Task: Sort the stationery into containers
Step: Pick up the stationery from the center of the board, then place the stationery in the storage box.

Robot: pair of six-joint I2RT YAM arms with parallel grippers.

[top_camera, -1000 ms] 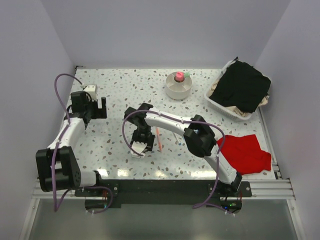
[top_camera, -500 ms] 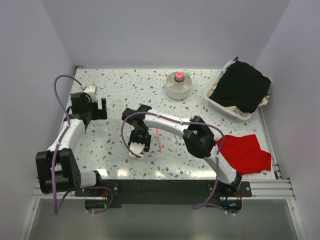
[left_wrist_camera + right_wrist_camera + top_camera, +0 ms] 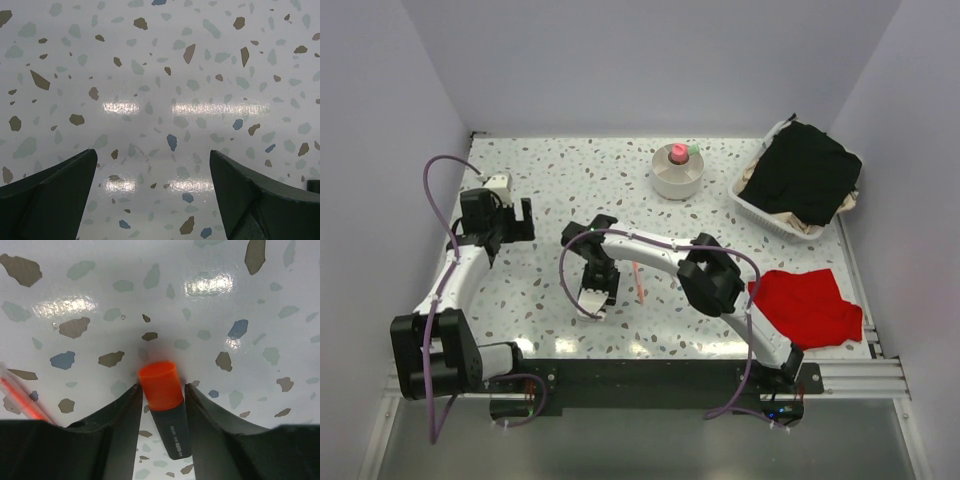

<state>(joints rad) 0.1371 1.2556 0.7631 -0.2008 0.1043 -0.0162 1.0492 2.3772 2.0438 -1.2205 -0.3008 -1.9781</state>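
Right pincer (image 3: 162,386) clamped across highlighter (image 3: 166,412) near its cap, ready to carry to bowl (image 3: 675,185); left pincer (image 3: 153,152) wide open, empty.

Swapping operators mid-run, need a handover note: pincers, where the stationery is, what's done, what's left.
Left pincer: open, over the table, holding nothing.
Right pincer: shut on the highlighter, low over the table.
Pink pen lies on the table just right of that pincer.
Bowl at the back holds a pink-capped stick and a green item.
Done: those two.
Left: highlighter, pen and the rest of the stationery into the bowl.
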